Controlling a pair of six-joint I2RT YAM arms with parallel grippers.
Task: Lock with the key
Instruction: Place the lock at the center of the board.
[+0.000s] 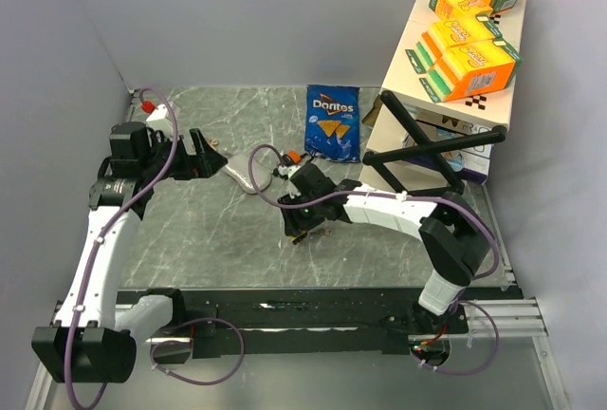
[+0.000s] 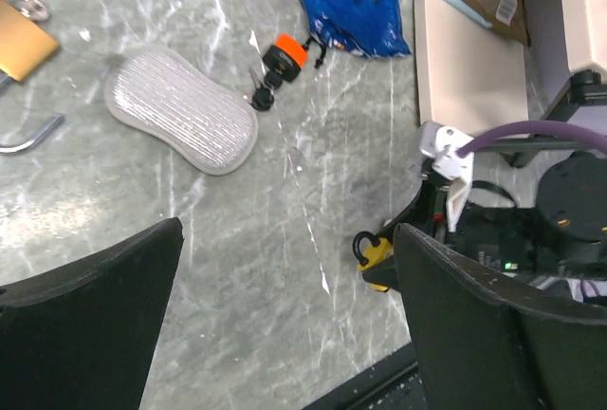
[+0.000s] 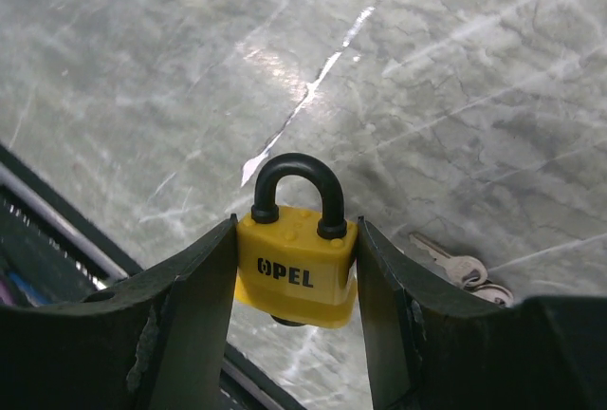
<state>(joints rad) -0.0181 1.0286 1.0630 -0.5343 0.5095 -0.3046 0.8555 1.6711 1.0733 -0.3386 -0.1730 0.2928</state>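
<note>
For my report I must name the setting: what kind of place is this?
Probably a robot test bench, not a home: plain grey walls enclose the marble-look table, with snack boxes and a chip bag.

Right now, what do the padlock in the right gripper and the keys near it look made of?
Padlock: body looks like glossy yellow plastic, or a plastic jacket over metal; smooth moulded corners, printed OPEL. Shackle: matte black, probably coated metal, no bare shine. Keys: bare silvery metal, going by their pale sheen.
</note>
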